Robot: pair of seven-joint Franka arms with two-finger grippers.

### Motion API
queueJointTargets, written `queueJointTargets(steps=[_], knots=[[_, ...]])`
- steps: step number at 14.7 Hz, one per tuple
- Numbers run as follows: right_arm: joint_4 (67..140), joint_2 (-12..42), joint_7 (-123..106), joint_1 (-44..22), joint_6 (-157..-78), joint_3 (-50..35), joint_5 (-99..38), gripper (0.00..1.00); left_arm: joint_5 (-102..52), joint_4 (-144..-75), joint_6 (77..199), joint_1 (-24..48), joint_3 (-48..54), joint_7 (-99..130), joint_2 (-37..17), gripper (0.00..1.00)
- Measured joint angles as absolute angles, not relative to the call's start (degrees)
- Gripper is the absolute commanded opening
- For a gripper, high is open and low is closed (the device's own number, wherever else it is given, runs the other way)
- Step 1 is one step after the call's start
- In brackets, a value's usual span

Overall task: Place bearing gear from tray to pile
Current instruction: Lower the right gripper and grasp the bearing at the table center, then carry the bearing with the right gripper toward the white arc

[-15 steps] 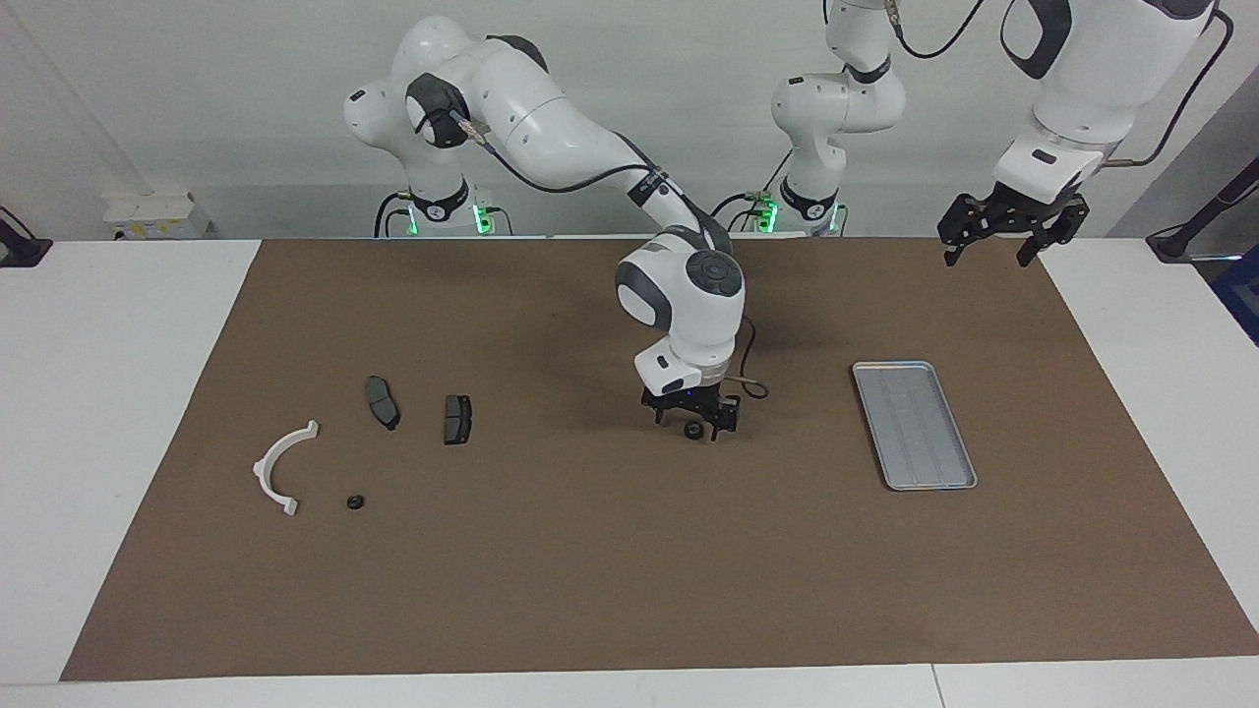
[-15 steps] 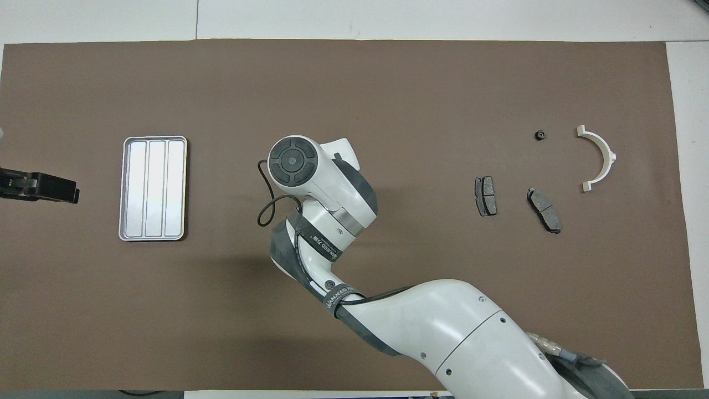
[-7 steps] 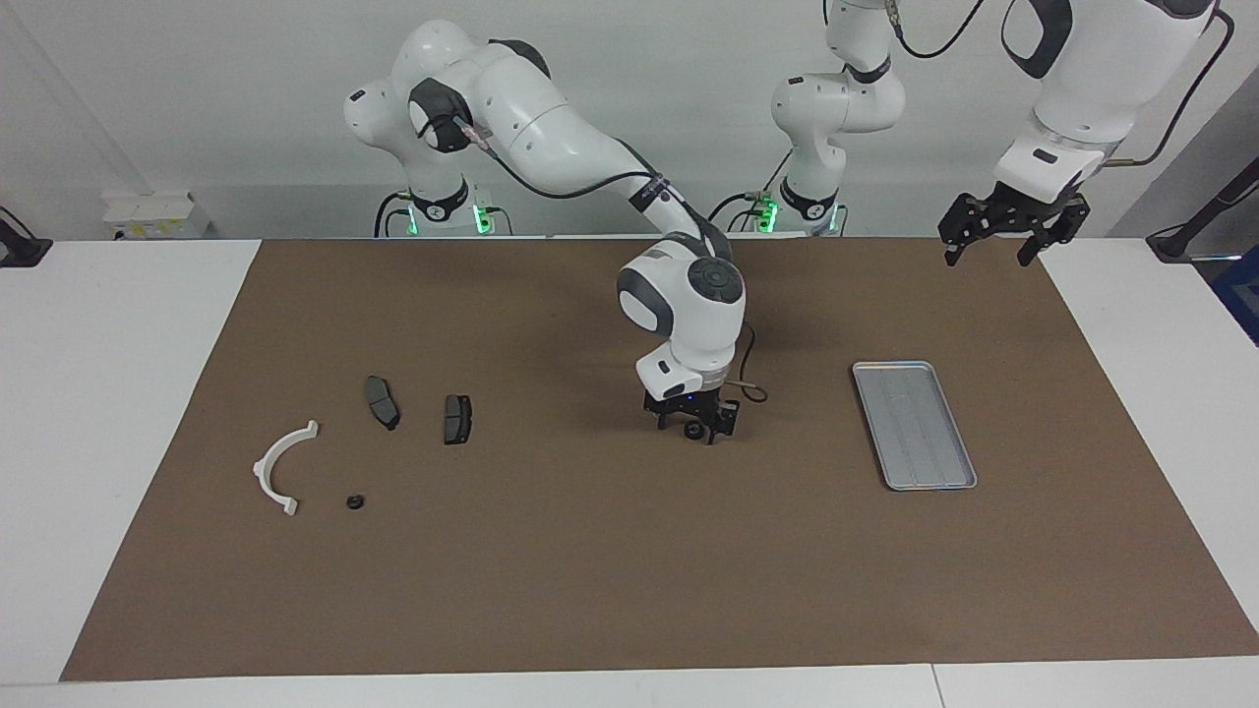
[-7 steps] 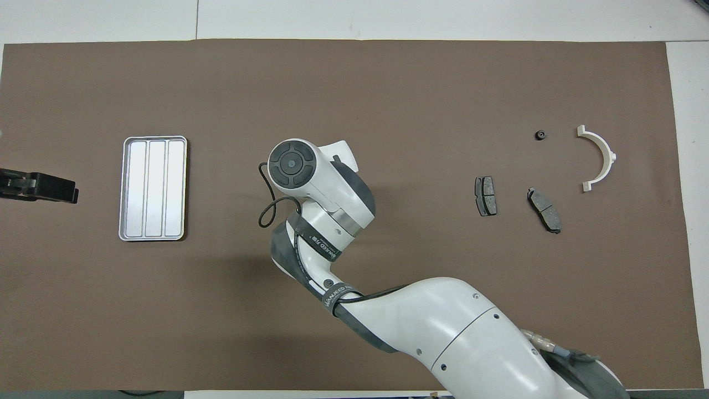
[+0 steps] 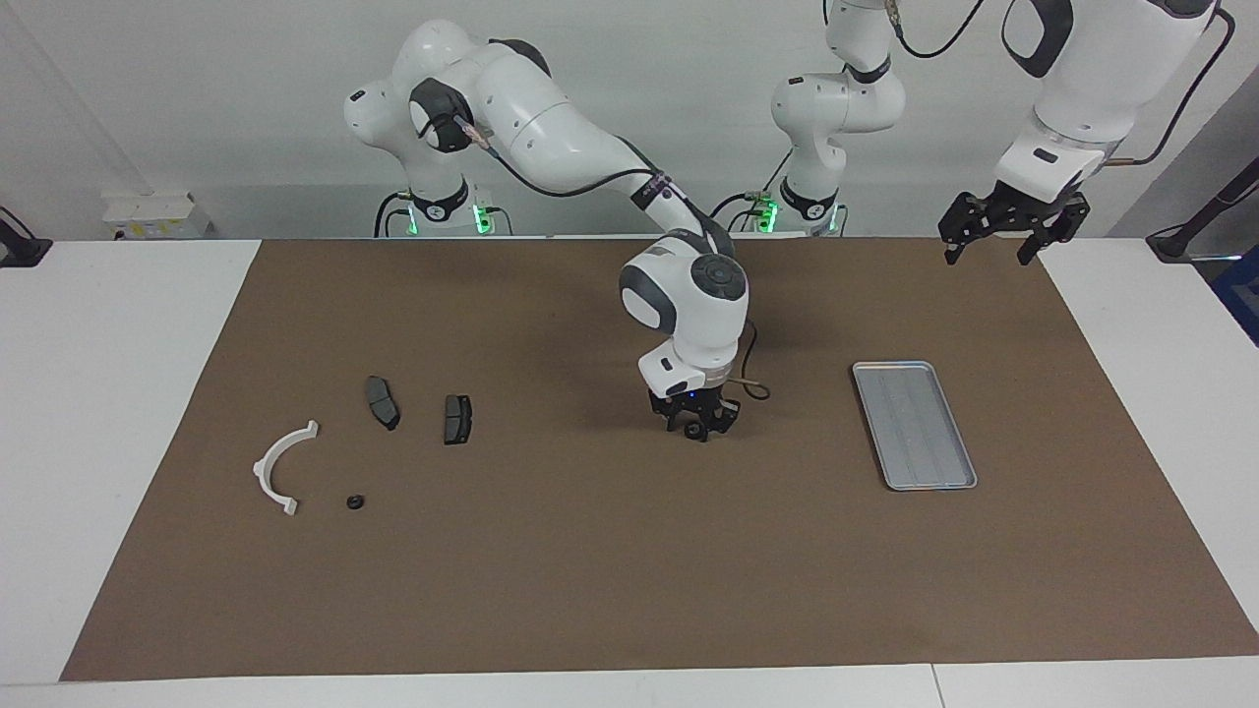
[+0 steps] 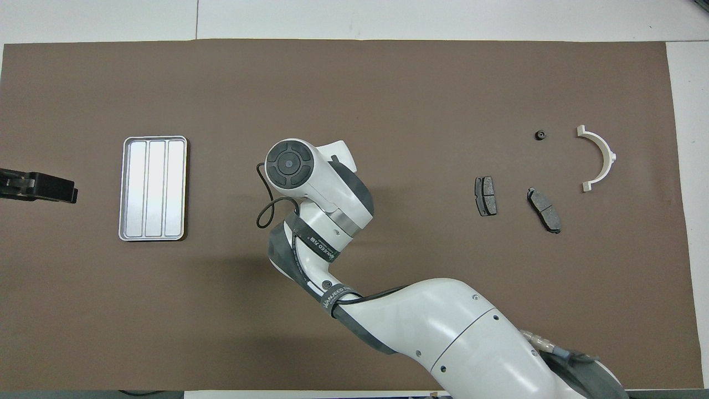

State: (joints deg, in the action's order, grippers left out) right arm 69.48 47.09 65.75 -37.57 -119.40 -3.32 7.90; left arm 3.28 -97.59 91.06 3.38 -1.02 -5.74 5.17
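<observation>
A small black bearing gear [image 5: 695,433] lies on the brown mat [image 5: 590,570], midway between the tray and the pile. My right gripper [image 5: 697,427] stands straight down on it, its fingers still closing around the gear's sides. From overhead the right wrist [image 6: 293,166] hides both gripper and gear. The silver tray [image 5: 915,425] [image 6: 153,188] holds nothing. The pile is two dark brake pads [image 5: 383,401] [image 5: 457,419] and a white bracket [image 5: 280,467]. My left gripper [image 5: 1003,239] waits open, raised over the middle of the mat's short end, beyond the tray.
A second small black gear [image 5: 355,501] [image 6: 539,134] rests on the mat beside the white bracket [image 6: 601,158]. The pads [image 6: 486,195] [image 6: 544,209] lie nearer to the robots than that gear. White table shows around the mat.
The right gripper's fingers have closed partway from wide open around the gear, and its wrist has settled slightly. The left arm has not moved.
</observation>
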Motion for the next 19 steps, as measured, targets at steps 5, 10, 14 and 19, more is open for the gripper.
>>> queueJointTargets(steps=[5,10,14,19], knots=[[69.23,47.13,67.0,-37.94,-119.32,-3.34,7.88,0.0,3.27,-98.17,90.38,3.38,-1.02,-5.81,5.17,1.0],[69.16,47.14,67.03,-37.92,-119.1,-3.32,7.88,0.0,3.22,-98.26,90.43,3.39,-0.84,-8.36,5.17,1.0],[67.13,47.06,67.05,-37.05,-115.91,-2.99,7.88,0.0,0.73,-98.26,90.43,3.4,-0.63,-8.76,5.17,1.0],[64.84,44.1,62.45,-33.2,-109.52,-2.96,7.88,0.0,0.14,-98.26,90.43,3.4,-0.69,-8.77,5.17,1.0]])
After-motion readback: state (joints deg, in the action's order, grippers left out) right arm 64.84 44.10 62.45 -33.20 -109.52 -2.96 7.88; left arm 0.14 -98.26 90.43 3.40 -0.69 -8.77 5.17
